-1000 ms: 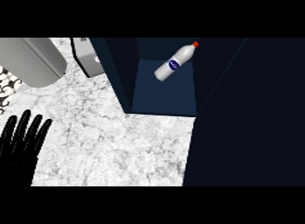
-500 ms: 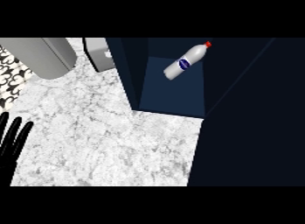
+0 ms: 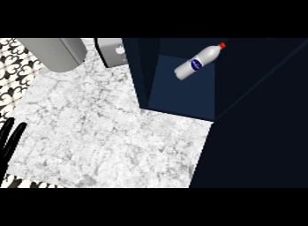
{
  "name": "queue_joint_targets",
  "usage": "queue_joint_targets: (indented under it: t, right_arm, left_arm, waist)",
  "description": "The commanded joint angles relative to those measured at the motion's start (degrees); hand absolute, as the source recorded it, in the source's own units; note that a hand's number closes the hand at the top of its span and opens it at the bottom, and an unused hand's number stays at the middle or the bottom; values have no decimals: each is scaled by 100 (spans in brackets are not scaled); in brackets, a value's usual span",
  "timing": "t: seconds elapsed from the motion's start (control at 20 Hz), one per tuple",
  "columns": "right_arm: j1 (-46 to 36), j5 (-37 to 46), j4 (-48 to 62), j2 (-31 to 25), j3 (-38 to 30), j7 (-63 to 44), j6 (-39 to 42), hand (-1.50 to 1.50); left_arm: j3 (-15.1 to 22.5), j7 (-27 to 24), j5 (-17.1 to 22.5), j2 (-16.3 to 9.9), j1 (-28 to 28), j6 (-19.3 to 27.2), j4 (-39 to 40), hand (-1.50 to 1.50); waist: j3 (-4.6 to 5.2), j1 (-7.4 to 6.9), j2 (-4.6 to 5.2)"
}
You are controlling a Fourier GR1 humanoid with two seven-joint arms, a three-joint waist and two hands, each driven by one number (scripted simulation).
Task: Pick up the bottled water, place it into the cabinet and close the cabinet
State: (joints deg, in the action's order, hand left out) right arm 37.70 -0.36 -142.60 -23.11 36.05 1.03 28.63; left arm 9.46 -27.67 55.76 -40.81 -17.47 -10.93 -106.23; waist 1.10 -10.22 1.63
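Since the earlier frame, the left hand (image 3: 1,140) has been carried leftward to the view's lower left edge, where its black fingers are seen straight and slightly spread, holding nothing. Beyond it, the white, grey-veined marble counter (image 3: 110,137) is spread out. Farther off, the bottled water (image 3: 198,62), smooth white plastic with a blue label and red cap, is laid tilted inside the dark blue cabinet (image 3: 182,95).

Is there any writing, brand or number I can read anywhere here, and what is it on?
Bottled water: a blue oval label with white marks on it, too small and blurred to read.
Grey appliance beside the cabinet: a small pale mark on its face, no readable letters.
Nothing else in view carries any text, number or sign.
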Motion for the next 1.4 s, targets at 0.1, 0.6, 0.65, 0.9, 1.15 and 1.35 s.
queue_joint_targets:
  t: [0.1, 0.6, 0.65, 0.9, 1.15, 1.35]
  right_arm:
    - [-802, 245, -144, -17, 730, -664, 331, 150]
    - [-1609, 126, -89, -234, 528, -886, 568, 150]
    - [-1652, 99, -93, -241, 470, -893, 561, 150]
    - [-1902, 60, -94, -328, 330, -913, 644, 150]
    - [-1907, -141, 36, -160, 246, -886, 500, 150]
    - [-1794, -357, 181, -83, 369, -875, 524, 150]
  left_arm:
    - [-56, 101, 83, -172, 16, -210, -85, -150]
    - [-184, 139, 171, -257, 48, -319, 80, -150]
    - [-204, 119, 162, -265, 25, -347, 120, -150]
    - [-272, 121, 163, -307, 89, -352, 103, -150]
    - [-351, 155, 264, -360, 82, -419, 159, -150]
    - [-353, 151, 259, -378, 106, -495, 152, -150]
  waist:
    - [26, -286, 15]
    - [51, -253, -5]
    - [65, -292, 4]
    - [71, -286, -4]
    - [72, -282, 69]
    - [60, -326, 139]
